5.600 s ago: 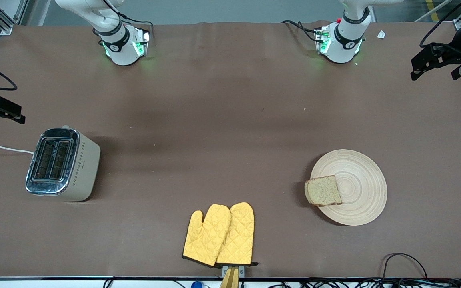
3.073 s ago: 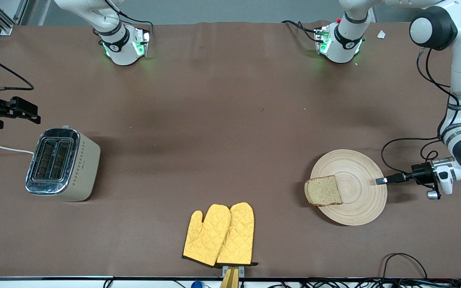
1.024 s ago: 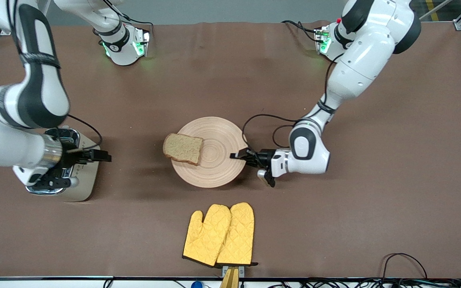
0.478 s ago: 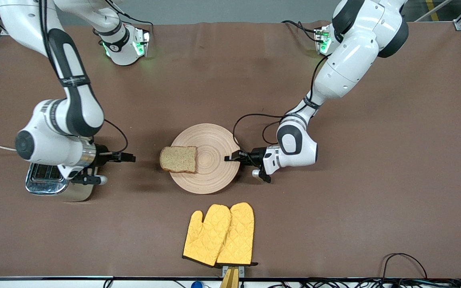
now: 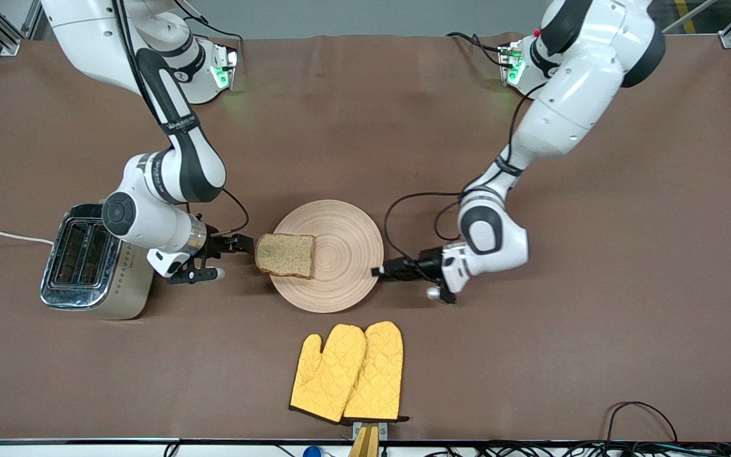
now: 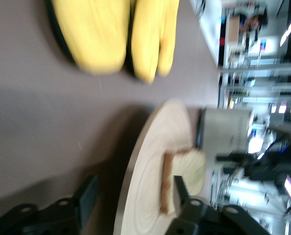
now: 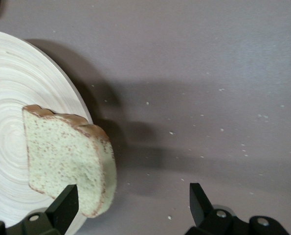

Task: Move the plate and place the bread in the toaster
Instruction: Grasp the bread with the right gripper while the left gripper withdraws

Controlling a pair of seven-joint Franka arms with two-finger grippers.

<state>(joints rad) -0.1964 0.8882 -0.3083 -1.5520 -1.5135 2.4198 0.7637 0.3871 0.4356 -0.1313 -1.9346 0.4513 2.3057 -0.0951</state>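
Bread (image 5: 285,254) is lying on the plate (image 5: 346,279), overhanging the toaster-side (image 5: 96,260) rim. R gripper (image 5: 243,243) is nearer — fingers spread, empty, flanking its edge. L gripper (image 5: 379,271) is gaping, plate rim between the fingers, not clamped.

Bread (image 5: 285,254) on plate (image 5: 340,279) edge, toaster (image 5: 96,261) side; mitts (image 5: 348,372) nearer cam.

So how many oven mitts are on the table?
2, yellow oven mitts lying side by side and overlapping, nearer the front camera than the plate. None seem hidden.
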